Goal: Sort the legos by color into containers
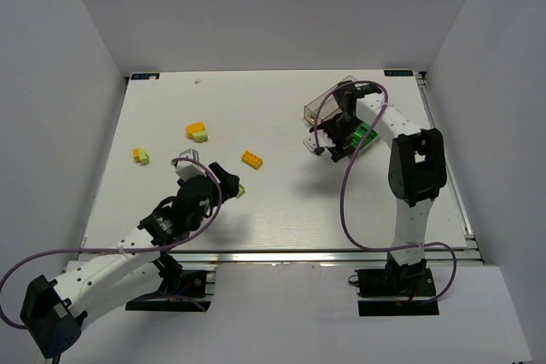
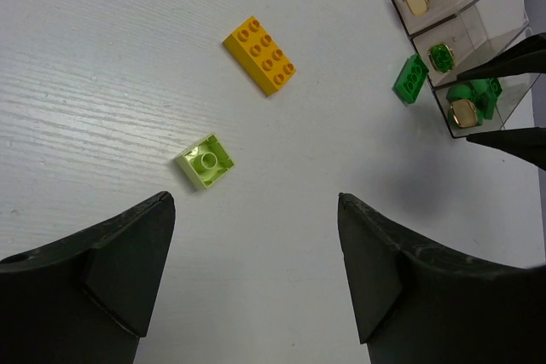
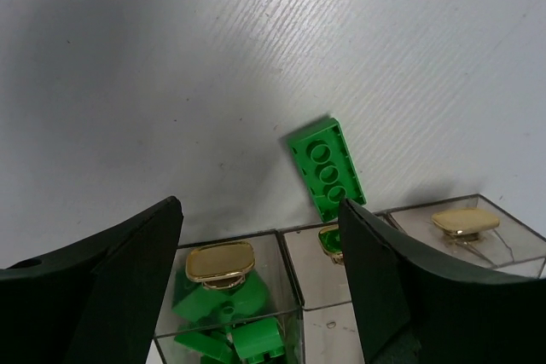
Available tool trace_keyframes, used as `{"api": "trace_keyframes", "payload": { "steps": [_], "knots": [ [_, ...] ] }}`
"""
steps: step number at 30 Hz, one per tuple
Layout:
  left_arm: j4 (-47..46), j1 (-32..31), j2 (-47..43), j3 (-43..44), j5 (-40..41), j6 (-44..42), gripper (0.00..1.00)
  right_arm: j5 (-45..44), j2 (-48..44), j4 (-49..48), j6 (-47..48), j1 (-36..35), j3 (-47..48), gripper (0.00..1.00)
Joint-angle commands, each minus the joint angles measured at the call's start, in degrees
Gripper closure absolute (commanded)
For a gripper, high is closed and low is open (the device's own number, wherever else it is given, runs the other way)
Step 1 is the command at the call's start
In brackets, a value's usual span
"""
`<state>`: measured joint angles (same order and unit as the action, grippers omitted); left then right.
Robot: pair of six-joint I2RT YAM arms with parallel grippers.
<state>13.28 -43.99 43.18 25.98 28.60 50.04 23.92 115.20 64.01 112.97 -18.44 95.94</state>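
The left gripper (image 2: 254, 210), jaws apart and empty, hovers with the pale lime square brick (image 2: 206, 160) just ahead on the table (image 2: 102, 57), turned cornerwise. The orange-yellow 2-by-4 brick (image 2: 260, 54) lies farther on, its long axis diagonal. The right gripper (image 3: 260, 210), also spread, hangs over the 3 bins (image 3: 292, 279), and a stray dark green brick (image 3: 328, 165) lies just beyond their rim, long axis slanting toward them.

Overhead; right wrist close-up on containers (image 2: 474, 8)
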Motion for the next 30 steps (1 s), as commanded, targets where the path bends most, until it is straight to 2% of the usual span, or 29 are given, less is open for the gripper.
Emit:
{"api": "trace_keyframes", "payload": {
  "steps": [1, 12, 30],
  "knots": [
    [0.4, 0.3, -1.1, 0.8, 1.2, 0.1, 0.13, -5.7, 1.0, -1.2, 20.9, -2.0, 2.1, 0.22],
    [0.8, 0.3, -0.5, 1.1, 1.5, -0.2, 0.13, -9.9, 4.3, -9.1, 18.1, -5.6, 2.1, 0.24],
    [1.7, 0.3, -1.1, 1.2, 1.8, 0.2, 0.13, -15.6, 10.8, -7.9, 23.0, -6.6, 6.2, 0.3]
  ]
}}
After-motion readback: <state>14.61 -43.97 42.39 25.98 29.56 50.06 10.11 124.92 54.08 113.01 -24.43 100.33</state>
